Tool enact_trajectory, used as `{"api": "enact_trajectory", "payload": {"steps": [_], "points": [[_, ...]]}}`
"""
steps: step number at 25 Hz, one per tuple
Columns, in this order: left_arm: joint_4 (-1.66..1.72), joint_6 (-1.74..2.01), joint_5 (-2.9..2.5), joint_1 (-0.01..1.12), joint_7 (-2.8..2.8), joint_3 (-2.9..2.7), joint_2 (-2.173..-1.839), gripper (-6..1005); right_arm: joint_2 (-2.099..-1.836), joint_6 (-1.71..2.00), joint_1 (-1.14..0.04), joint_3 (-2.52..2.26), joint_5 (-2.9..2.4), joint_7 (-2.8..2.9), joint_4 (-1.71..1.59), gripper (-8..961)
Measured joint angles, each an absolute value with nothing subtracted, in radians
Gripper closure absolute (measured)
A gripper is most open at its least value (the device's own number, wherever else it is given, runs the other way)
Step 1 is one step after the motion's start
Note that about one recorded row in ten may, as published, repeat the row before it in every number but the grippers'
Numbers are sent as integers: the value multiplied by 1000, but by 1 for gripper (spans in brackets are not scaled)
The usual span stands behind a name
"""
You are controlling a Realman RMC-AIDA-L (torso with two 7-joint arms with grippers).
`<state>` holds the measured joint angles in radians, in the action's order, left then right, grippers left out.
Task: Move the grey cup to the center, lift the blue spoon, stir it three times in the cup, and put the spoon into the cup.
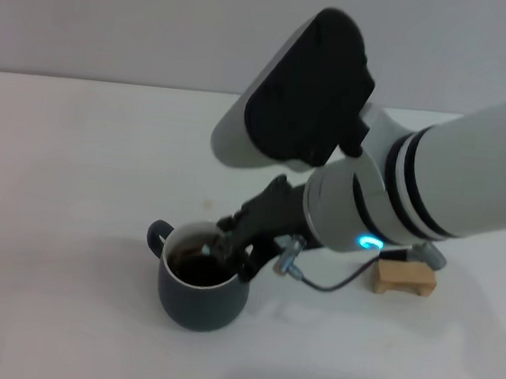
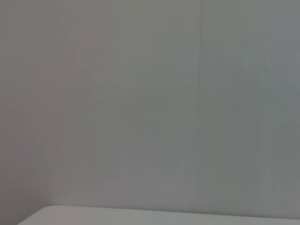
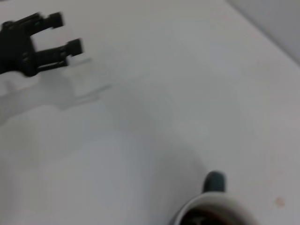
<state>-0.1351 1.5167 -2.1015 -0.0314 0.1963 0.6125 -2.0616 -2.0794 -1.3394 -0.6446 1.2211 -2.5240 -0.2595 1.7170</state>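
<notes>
Slate-grey cup [image 1: 199,288] stands on the white table [image 1: 64,179], handle toward the robot's left, dark liquid inside. Right gripper [image 1: 229,248] hangs over the cup's rim, tips dipping into its mouth; its fingers hold something. Left gripper [image 3: 63,33] is well apart from the cup, fingers spread. Wooden block [image 1: 404,277] sits beside the right arm.

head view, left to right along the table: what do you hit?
grey cup → right gripper over the cup's rim → wooden block
</notes>
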Motion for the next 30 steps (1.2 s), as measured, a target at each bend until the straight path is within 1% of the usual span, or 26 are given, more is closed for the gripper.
{"api": "enact_trajectory", "payload": {"steps": [16, 21, 26, 30], "points": [[-136, 1517, -2101, -40, 196, 614, -2062, 140, -2077, -1347, -640, 1193, -2586, -263, 1729, 674], [-136, 1517, -2101, -39, 196, 612, -2062, 140, -2077, -1311, -620, 1199, -2595, -264, 1772, 442], [-132, 1517, -2102, -37, 196, 611, -2062, 140, -2077, -1154, -562, 1203, -2680, -283, 1811, 439], [-132, 1516, -2102, -34, 196, 611, -2063, 140, -2079, -846, -462, 1159, -2807, -313, 1811, 436]]}}
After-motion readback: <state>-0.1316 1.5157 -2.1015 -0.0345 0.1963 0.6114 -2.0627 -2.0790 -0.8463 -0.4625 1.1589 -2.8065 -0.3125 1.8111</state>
